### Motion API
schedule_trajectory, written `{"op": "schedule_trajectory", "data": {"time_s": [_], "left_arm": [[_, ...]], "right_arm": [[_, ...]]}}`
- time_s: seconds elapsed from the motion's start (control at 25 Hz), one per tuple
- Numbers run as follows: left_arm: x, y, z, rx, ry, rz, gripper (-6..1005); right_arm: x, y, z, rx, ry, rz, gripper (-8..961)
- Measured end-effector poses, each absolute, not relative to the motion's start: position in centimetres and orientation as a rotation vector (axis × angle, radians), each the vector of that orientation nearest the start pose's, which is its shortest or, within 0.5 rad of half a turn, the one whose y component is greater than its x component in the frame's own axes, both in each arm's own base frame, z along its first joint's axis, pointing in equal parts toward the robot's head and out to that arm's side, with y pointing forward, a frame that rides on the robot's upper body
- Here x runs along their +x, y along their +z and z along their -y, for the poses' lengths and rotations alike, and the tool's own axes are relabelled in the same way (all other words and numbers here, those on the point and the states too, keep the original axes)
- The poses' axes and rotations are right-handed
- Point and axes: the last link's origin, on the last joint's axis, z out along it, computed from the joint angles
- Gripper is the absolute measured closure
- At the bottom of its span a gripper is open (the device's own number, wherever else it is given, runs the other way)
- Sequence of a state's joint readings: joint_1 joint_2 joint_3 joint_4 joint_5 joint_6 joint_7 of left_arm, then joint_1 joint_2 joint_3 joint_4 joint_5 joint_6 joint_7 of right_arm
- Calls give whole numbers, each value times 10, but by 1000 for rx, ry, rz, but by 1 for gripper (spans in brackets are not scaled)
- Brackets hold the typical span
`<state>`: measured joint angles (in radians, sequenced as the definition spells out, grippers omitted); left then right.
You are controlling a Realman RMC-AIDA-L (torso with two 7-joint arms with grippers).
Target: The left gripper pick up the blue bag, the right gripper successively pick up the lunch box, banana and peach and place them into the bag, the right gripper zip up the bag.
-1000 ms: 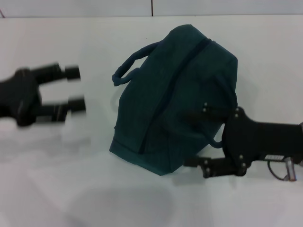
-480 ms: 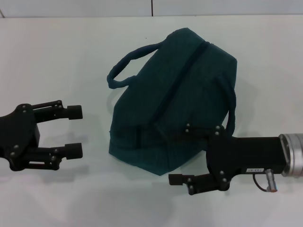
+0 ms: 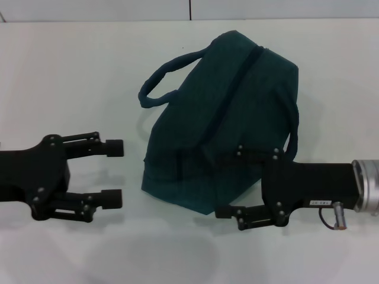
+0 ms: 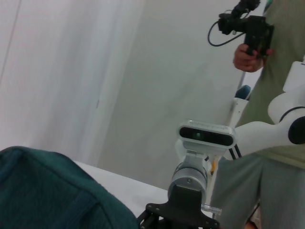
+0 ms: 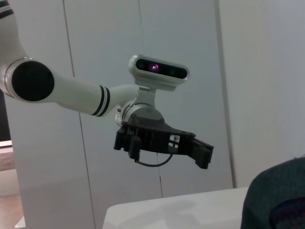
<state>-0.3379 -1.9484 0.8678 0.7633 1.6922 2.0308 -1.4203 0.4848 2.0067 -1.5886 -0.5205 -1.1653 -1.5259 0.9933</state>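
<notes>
Two grippers are seen low over the white table (image 3: 71,71), one on either side of the bag (image 3: 219,124). Left gripper (image 3: 115,173): fingers spread wide, nothing held, pointed at the bag just to its right. The bag stands upright, zip closed, between both grippers. Right gripper (image 3: 228,183): parted fingers, nothing gripped, upper finger over the bag's near edge.

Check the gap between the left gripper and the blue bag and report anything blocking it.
Nothing visible blocks it. The open left gripper faces the blue bag across bare white table; the right gripper is at the bag's other side.
</notes>
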Motion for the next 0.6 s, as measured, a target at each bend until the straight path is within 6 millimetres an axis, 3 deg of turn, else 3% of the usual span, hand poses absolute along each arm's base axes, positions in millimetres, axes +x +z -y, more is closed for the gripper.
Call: {"op": "schedule_trajectory", "data": {"time_s": [0.6], "left_arm": [[-251, 54, -256, -2988, -1085, 403, 118]], "right_arm": [[219, -41, -286, -2918, 1051, -120, 113]]}}
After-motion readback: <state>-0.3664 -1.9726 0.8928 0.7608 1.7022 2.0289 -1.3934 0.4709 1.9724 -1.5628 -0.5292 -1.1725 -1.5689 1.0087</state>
